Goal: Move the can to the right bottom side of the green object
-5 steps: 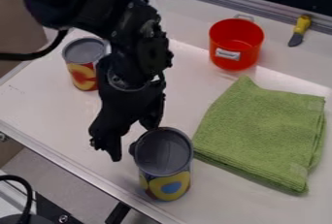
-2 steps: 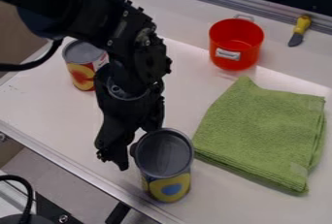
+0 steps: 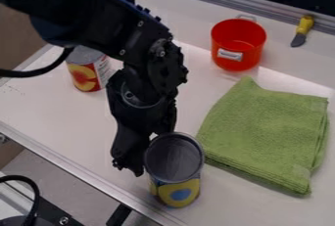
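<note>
"In the camera view, where's the can (image 3: 178,193)?"

"Just beside the lower left corner of the green cloth (image 3: 265,134) — its base near the tabletop's edge (image 3: 65,163)."

"And the gripper (image 3: 152,146)?"

"Fingers parted, grasping nothing; the can sits against them."

"Anything in the way?"

"The cloth lies to the right. A strip of tabletop (image 3: 262,208) runs below it. Red pot (image 3: 237,41) and knife (image 3: 301,32) are farther back — second can (image 3: 87,76), upper left."

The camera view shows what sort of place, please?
Probably a robotics lab's test bench: a black robot arm hangs over a white, metal-edged table set with cans and a toy-like red pot.
</note>
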{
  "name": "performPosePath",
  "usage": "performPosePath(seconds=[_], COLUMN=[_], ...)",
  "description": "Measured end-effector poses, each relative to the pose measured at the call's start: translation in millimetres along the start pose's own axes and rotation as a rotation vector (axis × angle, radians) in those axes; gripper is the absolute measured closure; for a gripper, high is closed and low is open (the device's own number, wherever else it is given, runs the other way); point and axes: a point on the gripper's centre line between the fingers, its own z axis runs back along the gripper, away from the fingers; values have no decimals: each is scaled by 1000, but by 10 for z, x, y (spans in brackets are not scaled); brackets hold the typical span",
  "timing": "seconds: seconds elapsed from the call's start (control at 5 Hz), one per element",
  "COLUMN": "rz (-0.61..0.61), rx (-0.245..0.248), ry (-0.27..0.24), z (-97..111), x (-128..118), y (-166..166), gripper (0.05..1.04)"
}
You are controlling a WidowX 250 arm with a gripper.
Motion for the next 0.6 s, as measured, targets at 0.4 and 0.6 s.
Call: performPosePath(seconds=[0.4,0.6], rz=[22,34], rx=[24,16], ry=[-4,-3], z=[-14,6], x=[-231,-373], y=[-24,-79], gripper=[83,84])
